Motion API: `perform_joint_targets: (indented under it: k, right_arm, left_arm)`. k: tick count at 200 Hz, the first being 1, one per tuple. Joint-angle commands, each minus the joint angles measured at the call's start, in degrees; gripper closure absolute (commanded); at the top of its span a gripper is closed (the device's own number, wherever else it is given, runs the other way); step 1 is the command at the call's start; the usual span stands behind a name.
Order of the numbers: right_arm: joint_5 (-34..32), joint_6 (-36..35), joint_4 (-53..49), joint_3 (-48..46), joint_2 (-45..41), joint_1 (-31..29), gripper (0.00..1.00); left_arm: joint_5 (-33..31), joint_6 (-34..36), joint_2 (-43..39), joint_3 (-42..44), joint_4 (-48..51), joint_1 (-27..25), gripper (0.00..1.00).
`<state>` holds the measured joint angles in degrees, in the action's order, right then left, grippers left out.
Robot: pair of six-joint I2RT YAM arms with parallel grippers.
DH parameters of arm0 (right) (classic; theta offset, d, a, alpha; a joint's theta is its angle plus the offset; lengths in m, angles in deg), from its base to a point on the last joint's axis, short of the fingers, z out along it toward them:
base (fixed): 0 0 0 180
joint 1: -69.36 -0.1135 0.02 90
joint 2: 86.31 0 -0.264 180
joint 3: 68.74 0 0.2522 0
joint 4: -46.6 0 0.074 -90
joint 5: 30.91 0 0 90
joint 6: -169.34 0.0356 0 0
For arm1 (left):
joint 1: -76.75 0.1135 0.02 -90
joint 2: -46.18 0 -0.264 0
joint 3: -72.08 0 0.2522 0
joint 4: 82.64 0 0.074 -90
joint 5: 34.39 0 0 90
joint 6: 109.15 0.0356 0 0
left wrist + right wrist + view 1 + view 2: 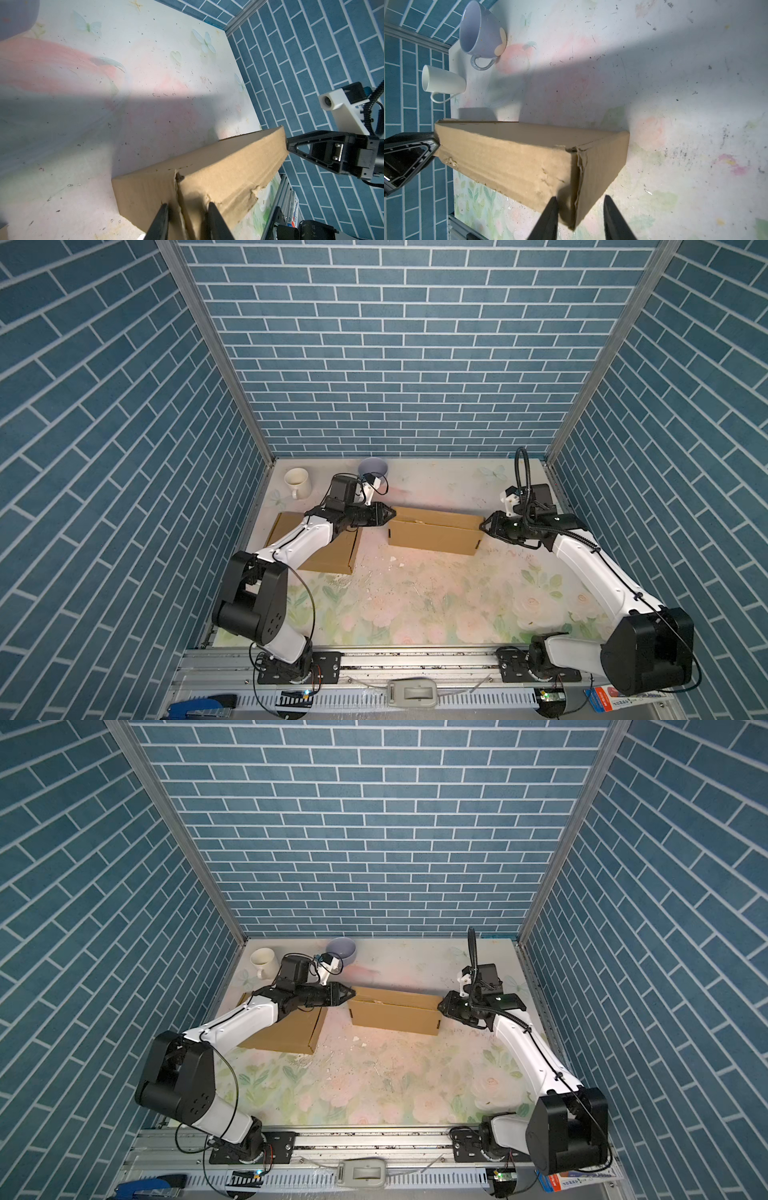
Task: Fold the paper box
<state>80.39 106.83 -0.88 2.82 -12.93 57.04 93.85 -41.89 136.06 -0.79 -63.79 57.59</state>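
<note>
The paper box [434, 533] lies far-centre on the tabletop [415, 597]. The left gripper [392, 514] straddles its left-end corner, jaws apart; whether they are pinching it, I cannot tell. The right gripper [484, 526] has its jaws spread at the box's right end. The left arm half hides the flat cardboard [336, 556].

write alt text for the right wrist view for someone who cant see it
A brown cardboard box sits on a floral table, with the open right gripper straddling its near end corner and the left gripper meeting its far end. Beyond it stand a lilac cup and a white mug.
</note>
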Motion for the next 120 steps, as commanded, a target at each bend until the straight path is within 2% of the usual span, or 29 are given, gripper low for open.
perform_joint_targets:
  k: [1,29,38,52,93,120]
  right_arm:
    - [-3.16,-1.89,-4.56,1.50,1.73,0.10,0.58]
    - [2.98,0.59,-2.02,2.88,0.80,0.10,0.44]
    - [3.84,1.06,-1.84,3.48,0.80,0.02,0.37]
    - [4.12,1.42,-1.84,4.07,1.18,-0.04,0.33]
    - [4.50,0.85,-0.80,2.23,1.86,0.01,0.39]
    - [8.26,2.81,3.09,0.88,2.85,-0.04,0.51]
  left_arm:
    - [-2.83,-0.06,0.87,2.69,4.76,-0.12,0.68]
    - [-3.04,-0.25,0.39,3.03,4.53,-0.27,0.68]
    - [-3.08,-0.36,0.24,3.03,4.44,-0.27,0.67]
    - [-3.04,-0.53,0.12,3.12,4.33,-0.35,0.67]
    - [-2.67,-0.99,-0.19,3.38,3.77,-0.44,0.62]
    - [-1.49,-2.24,0.84,3.04,2.12,-0.57,0.62]
